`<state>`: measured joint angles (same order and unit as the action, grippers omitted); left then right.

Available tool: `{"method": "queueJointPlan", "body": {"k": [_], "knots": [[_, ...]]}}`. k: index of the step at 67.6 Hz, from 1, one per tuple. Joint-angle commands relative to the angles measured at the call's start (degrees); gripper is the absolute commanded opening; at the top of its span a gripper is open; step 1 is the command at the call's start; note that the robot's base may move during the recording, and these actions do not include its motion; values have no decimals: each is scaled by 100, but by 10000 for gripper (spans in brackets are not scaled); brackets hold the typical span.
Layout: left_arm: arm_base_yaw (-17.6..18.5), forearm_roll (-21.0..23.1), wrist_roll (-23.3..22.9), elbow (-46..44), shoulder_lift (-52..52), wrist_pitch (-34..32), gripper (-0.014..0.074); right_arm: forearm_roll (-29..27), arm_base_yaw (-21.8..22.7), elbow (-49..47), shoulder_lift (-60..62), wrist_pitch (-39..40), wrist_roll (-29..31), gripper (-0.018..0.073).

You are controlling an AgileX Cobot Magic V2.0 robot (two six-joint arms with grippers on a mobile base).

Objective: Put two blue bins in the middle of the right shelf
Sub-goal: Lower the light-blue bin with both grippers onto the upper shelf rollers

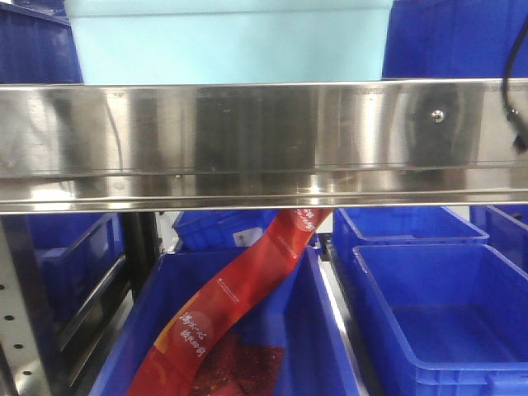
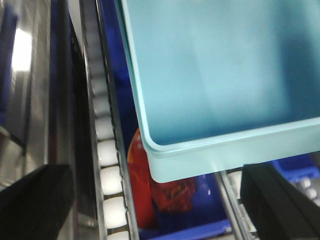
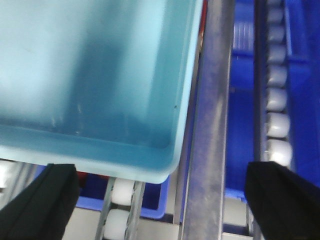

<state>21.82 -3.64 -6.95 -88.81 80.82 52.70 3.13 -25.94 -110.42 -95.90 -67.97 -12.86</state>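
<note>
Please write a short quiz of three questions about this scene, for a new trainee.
1. True or false: the pale blue bin is empty inside.
2. What colour is the long strip that hangs into the dark blue bin under the steel shelf?
3. Which stands apart from the pale bin: A) the left gripper, B) the right gripper, C) both?

Key: 1 true; 2 red; 3 C.

Steel shelving and dark blue bins

We are seeing a steel shelf rail [image 1: 264, 144] crossing above dark blue bins [image 1: 445, 322], a red packet strip [image 1: 239, 305] draping into one.
</note>
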Motion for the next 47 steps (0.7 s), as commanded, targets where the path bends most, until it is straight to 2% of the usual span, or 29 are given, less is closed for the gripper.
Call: {"method": "queueJointPlan", "body": {"k": [1, 6, 12, 22, 25, 31, 36, 38, 47], "knots": [[10, -124, 32, -39, -395, -36, 534, 142, 16, -22, 385, 38, 27, 554], [10, -211, 32, -39, -634, 52, 442, 233, 16, -22, 596, -1, 27, 496], [10, -212, 32, -39, -907, 157, 242, 481, 16, -22, 843, -154, 27, 341], [10, -222, 32, 368, -1359, 32, -105, 875, 16, 138, 1175, -199, 27, -49], [10, -287, 32, 604, -1509, -81, -111, 970, 16, 257, 1271, -199, 27, -171], [-15, -342, 12, 1358, -1928, -422, -111, 1102, 16, 647, 1508, -199, 27, -160], [-136, -342, -300, 2026, -2302, -710, -111, 1151, 16, 1101, 1743, -88, 27, -160], [-223, -331, -424, 2335, -2488, -874, -111, 1151, 16, 1358, 1869, 36, 27, -160], [-610, -237, -435, 3518, -3331, -1661, -111, 1151, 16, 2565, 2484, 826, 27, -160]]}}
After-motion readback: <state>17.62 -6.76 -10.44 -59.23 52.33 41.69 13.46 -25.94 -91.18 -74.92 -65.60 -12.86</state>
